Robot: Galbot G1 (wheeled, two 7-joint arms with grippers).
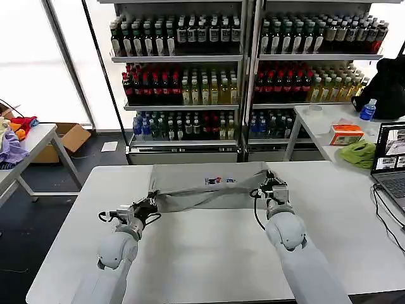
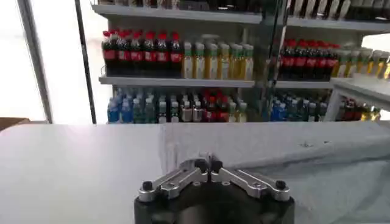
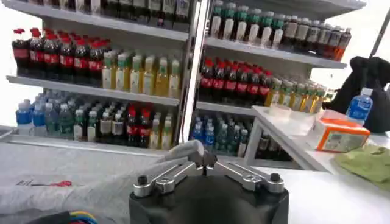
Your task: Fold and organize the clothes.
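On the white surface (image 1: 209, 253), the grey shirt (image 1: 209, 187) lies spread between my two pincers, long axis running side to side across my front, print (image 1: 220, 181) facing up near the middle. My left pincer (image 1: 147, 209) is clamped on the shirt's left near corner, fabric bunched and lifted there; my right pincer (image 1: 269, 190) is clamped on the right edge, tips together with cloth pinched. Both arms equally near, each at its own end, so the shirt hangs stretched between them, rest of it lying toward the drinks shelf (image 1: 183, 88). Judgement: next move is to let go of the shirt and draw both open pincers off it. Left wrist view: left pincer (image 2: 207, 165) tips meet, grey shirt (image 2: 329, 152) extends off beyond it toward the shelf. Right wrist view adds what the head view lacks: a raised cloth peak right at the right pincer (image 3: 204, 159), plus shirt (image 3: 91, 182) print (image 3: 46, 182) off to the side.
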